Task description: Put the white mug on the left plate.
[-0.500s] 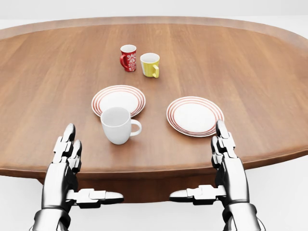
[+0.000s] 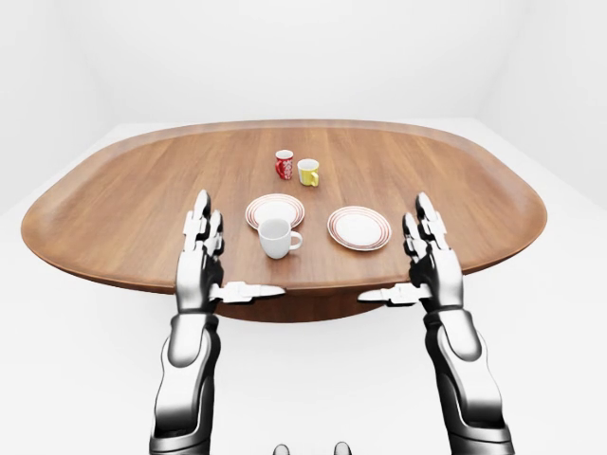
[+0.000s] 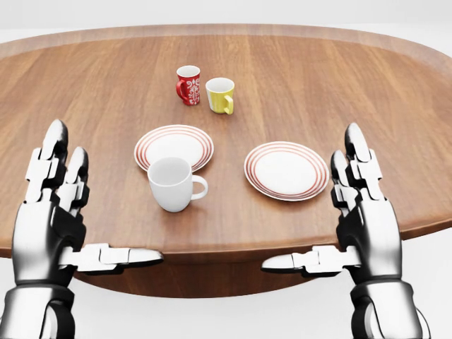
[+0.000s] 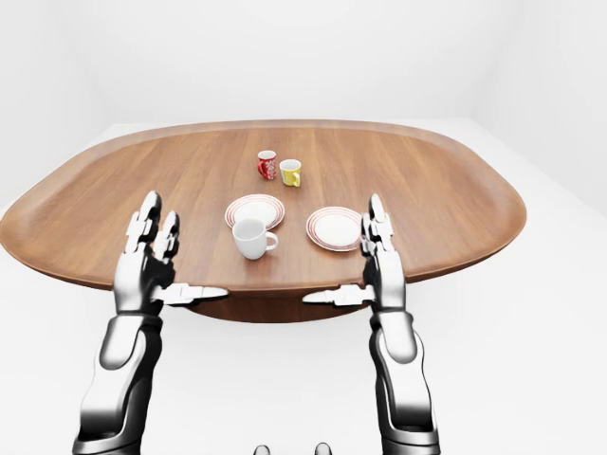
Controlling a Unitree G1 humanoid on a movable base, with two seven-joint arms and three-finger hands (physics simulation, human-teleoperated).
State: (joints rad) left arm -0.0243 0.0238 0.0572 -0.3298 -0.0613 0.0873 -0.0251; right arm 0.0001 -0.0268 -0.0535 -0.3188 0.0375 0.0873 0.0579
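The white mug (image 3: 171,183) stands upright on the wooden table (image 3: 296,78), handle to the right, just below the left plate (image 3: 174,145), a white plate with red rings. The right plate (image 3: 286,169) matches it. My left hand (image 3: 85,212) is open at the lower left of the head view, left of the mug and apart from it. My right hand (image 3: 332,212) is open at the lower right, below and right of the right plate. Both hold nothing.
A red patterned mug (image 3: 188,85) and a yellow mug (image 3: 220,95) stand side by side above the plates. The table's near edge (image 3: 212,244) runs just behind my thumbs. White floor surrounds the table.
Both hands have risen and spread outward, the left further left, the right further right. Mug, plates and camera have not moved.
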